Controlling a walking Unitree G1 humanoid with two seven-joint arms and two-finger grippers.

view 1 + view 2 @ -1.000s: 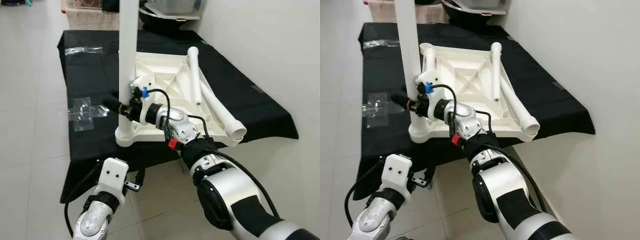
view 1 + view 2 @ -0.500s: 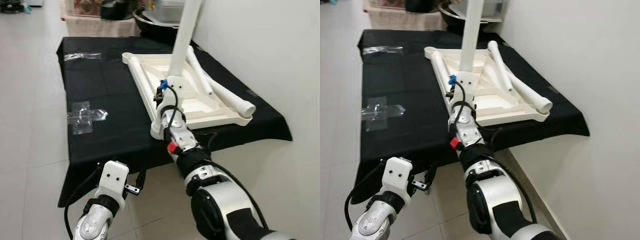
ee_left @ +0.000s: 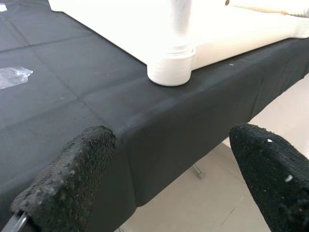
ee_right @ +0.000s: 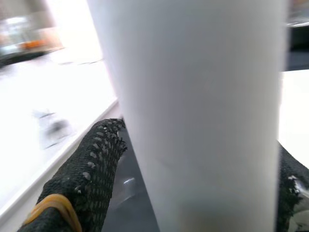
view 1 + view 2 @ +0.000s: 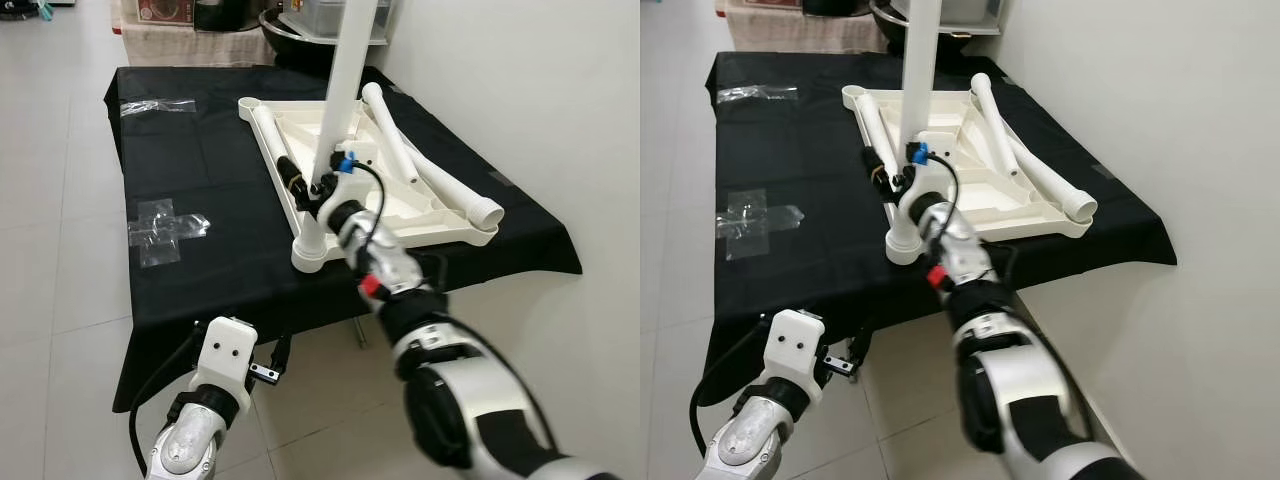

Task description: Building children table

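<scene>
The right gripper [image 5: 312, 188] is clamped on the upright white leg [image 5: 340, 90] standing in the near corner socket of the upturned tabletop [image 5: 400, 215] (three loose legs [image 5: 435, 180] lie across it) near the black cloth's front edge [image 5: 220, 300], while the left gripper [image 3: 164, 193] hangs open below that edge.

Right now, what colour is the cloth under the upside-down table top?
Black cloth, plain, with clear tape patches; clearest in the left eye view.

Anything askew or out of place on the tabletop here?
The upright leg held by the right gripper leans slightly instead of standing square in the corner socket. Two of the three loose legs lie crossed on the upturned tabletop.
</scene>
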